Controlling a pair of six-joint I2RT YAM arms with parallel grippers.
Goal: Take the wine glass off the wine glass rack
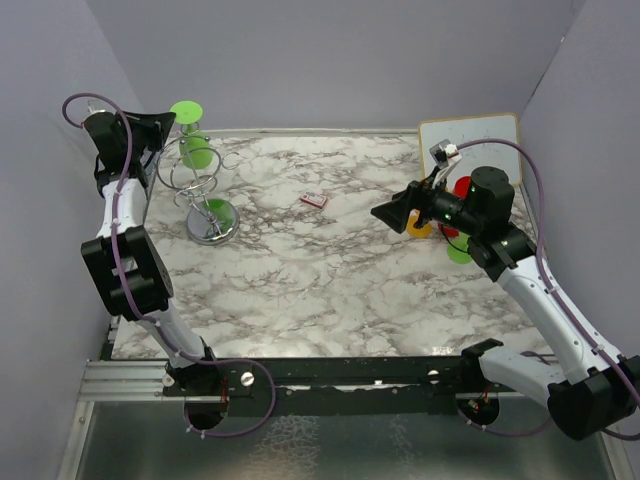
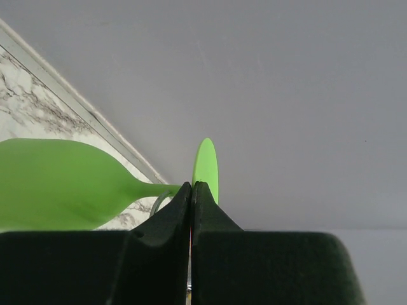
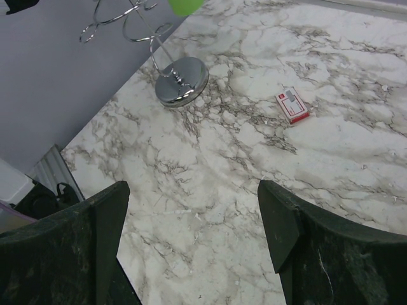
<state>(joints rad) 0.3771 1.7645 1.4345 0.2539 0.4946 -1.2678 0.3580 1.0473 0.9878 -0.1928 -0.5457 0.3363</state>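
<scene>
Status: grasp stage, lift not done. Left gripper (image 2: 191, 189) is up at the far left corner of the counter (image 1: 330, 290), fingers pressed together at the stem of the wine glass (image 2: 60, 184), right under its foot. The wrist view reads as a pinch on the stem, though the contact spot itself is hidden behind the fingertips.

The glass is green and hangs on a looping arm of the wine glass rack (image 1: 200, 190), foot on top and bowl down as far as the overhead shows. The rack's round base sits on the counter near the left edge. So the glass is not yet off the rack.

Left to do, my read: slide the foot out along the wire arm, clear the loop, carry it away. Risk: a thin wire stand could tip or drag if the foot snags.

Small red-and-white card (image 1: 313, 200) lies mid-counter toward the far edge, well apart from the rack. Right gripper (image 3: 194, 210) hangs over the right half, jaws spread wide, nothing between them. White board (image 1: 480, 135) sits at the far right corner.
</scene>
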